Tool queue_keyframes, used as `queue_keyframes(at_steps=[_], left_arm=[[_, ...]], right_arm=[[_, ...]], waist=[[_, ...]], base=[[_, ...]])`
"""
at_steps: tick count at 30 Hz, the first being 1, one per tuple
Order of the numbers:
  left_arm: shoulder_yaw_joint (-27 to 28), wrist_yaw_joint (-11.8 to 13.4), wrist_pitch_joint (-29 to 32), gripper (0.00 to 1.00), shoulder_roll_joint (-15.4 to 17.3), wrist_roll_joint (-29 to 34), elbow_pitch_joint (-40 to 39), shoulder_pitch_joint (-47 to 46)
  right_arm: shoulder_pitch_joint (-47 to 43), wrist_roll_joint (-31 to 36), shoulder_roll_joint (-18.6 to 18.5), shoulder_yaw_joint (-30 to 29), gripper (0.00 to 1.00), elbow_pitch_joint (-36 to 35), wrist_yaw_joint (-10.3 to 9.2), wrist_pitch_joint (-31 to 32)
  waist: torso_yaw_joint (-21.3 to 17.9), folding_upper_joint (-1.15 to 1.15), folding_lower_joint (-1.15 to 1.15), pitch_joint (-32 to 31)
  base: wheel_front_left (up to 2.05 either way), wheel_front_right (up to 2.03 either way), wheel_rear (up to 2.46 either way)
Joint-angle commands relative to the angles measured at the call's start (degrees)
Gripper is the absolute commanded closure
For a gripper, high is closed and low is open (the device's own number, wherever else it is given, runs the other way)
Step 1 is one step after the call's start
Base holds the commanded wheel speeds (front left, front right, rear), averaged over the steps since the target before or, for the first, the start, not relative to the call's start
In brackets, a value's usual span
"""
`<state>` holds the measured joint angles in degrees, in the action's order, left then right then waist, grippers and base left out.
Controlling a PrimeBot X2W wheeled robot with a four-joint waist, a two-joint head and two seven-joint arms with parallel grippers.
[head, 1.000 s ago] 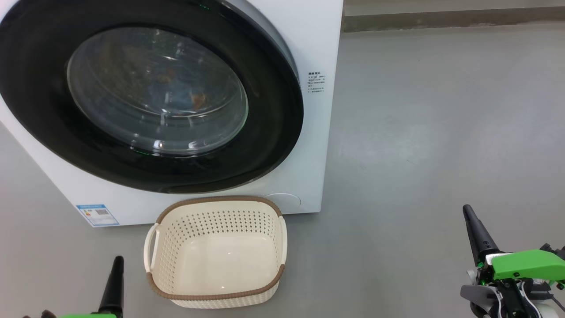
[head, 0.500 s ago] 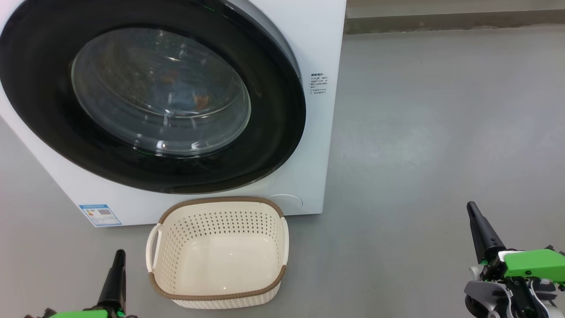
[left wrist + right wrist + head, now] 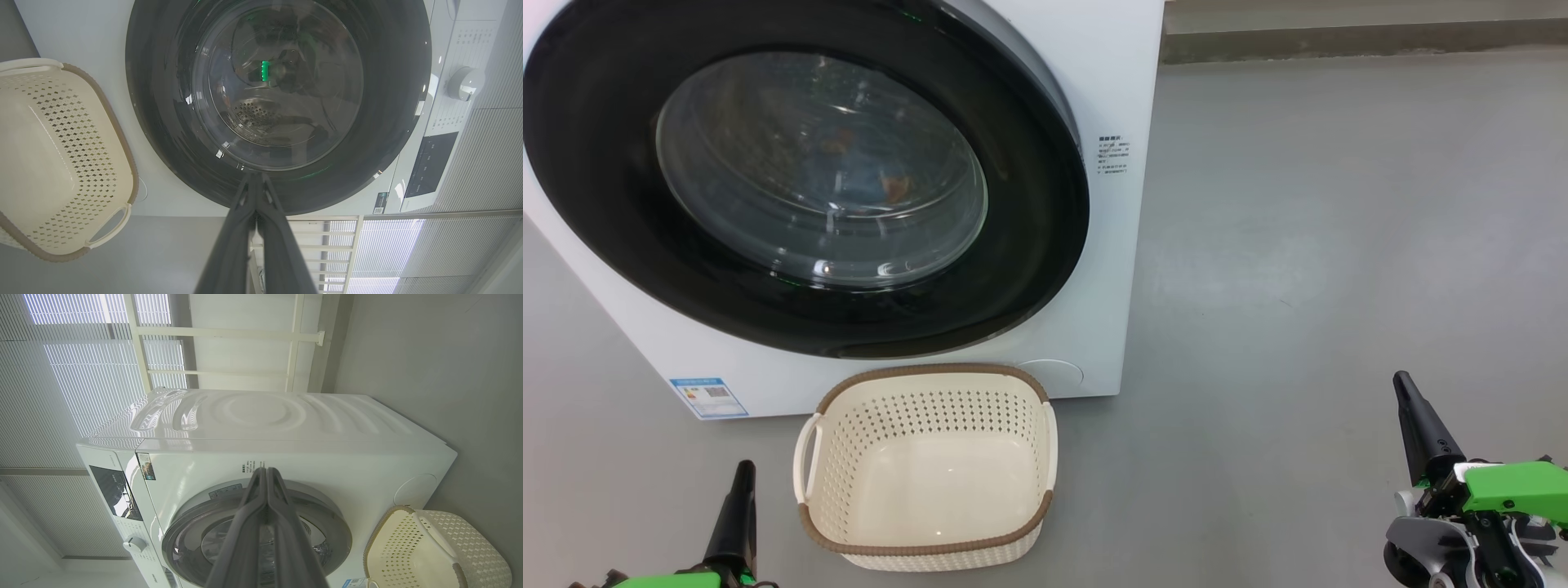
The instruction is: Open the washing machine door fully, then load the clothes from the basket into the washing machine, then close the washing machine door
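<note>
There is one washing machine (image 3: 1111, 269), one washing machine door (image 3: 1029, 245), one basket (image 3: 923, 416) and two tools. The clothes (image 3: 882, 184) cannot be counted: they show only as a light blue patch with orange-brown spots behind the door glass, inside the drum.

In the head view the machine fills the 10 to 12 o'clock part of the picture. Its black-rimmed door lies flat against the white front. The basket stands on the floor (image 3: 1298, 245) at 6 o'clock, just in front of the machine's lower edge, upright, its bare bottom showing.

The left tool (image 3: 743, 474) rises at 7 o'clock, just to the basket's 9 o'clock side and apart from it. The right tool (image 3: 1405, 388) stands at 4 o'clock, well apart from basket and machine. Both have their fingers pressed together to a single point, gripping nothing and touching nothing. The left wrist view shows the left tool (image 3: 255, 175) closed tip to tip and aimed at the door's rim. The right wrist view shows the right tool (image 3: 266, 470) closed likewise, pointing at the machine's front above the door.

The floor is smooth grey, with a low ledge (image 3: 1339, 33) along 1 o'clock. A blue label sticker (image 3: 708, 397) sits on the machine's front at 8 o'clock. A white dial (image 3: 466, 81) is on its control panel. Slatted blinds (image 3: 81, 375) and a white rail frame (image 3: 294, 335) stand behind the machine.
</note>
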<state>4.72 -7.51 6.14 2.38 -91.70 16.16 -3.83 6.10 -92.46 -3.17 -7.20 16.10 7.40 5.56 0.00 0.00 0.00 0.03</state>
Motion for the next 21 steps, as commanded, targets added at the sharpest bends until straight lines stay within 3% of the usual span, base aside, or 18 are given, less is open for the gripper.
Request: queue_keyframes(at_steps=[1, 21], left_arm=[[1.91, 0.02, 0.42, 1.0, 0.5, -0.38, -1.79, -2.77], [1.91, 0.02, 0.42, 1.0, 0.5, -0.38, -1.79, -2.77]], right_arm=[[0.42, -0.19, -0.18, 1.25, 1.0, -1.78, 0.09, 0.45], [0.43, -0.12, -0.12, 1.16, 1.0, -1.77, 0.09, 0.52]], waist=[[0.0, 0.0, 0.0, 0.0], [0.0, 0.0, 0.0, 0.0]], base=[[0.0, 0.0, 0.0], [0.0, 0.0, 0.0]])
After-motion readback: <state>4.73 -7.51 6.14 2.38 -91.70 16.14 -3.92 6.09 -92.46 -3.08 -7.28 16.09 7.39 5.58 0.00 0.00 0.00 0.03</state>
